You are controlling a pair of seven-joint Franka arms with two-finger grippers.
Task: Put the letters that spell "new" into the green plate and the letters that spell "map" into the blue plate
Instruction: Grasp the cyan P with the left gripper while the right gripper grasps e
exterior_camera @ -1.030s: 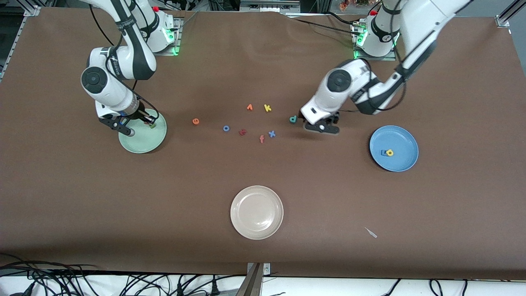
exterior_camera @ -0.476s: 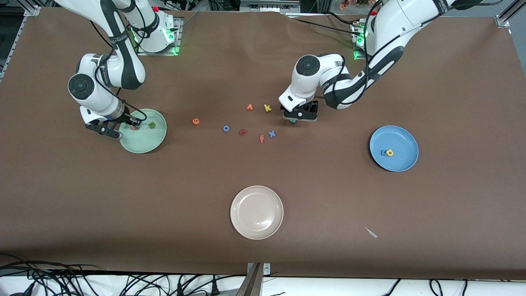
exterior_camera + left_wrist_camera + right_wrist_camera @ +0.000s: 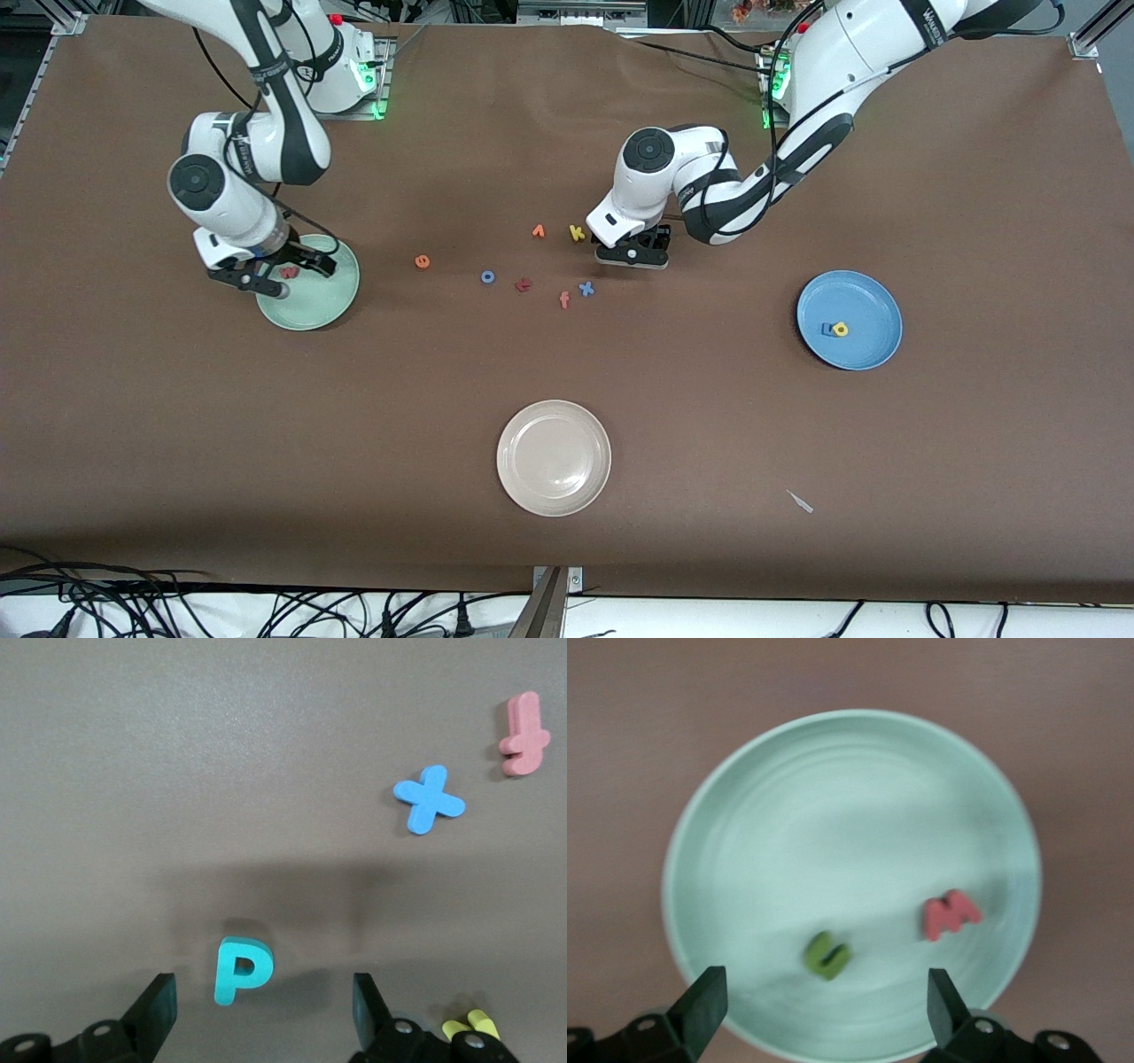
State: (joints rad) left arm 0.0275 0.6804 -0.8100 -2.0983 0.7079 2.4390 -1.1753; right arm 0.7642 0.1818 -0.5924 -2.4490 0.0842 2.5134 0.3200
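My left gripper [image 3: 631, 258] hangs open low over the table. The teal "p" [image 3: 241, 969] lies flat between its fingers [image 3: 158, 1017], untouched; the front view hides it under the hand. My right gripper [image 3: 270, 276] is open over the green plate [image 3: 323, 306], with nothing held. The green "n" [image 3: 827, 955] and the salmon-red "w" [image 3: 951, 914] lie in that plate [image 3: 850, 815]. The orange "e" [image 3: 423, 261] lies on the table between the two grippers. The blue plate [image 3: 864, 297] holds the blue "m" [image 3: 827, 330] and the yellow "a" [image 3: 840, 329].
Loose letters lie mid-table: a yellow "k" [image 3: 577, 233] close to my left gripper, a blue "x" [image 3: 586, 288], a pink "f" [image 3: 564, 299], a dark red "t" [image 3: 524, 284], a blue "o" [image 3: 488, 276] and another orange piece [image 3: 538, 231]. A cream plate [image 3: 554, 457] sits nearer the front camera.
My right gripper opened and let the "w" fall into the green plate. My left arm swung toward the right arm's end, stopped over the "p", and its jaws narrowed slightly.
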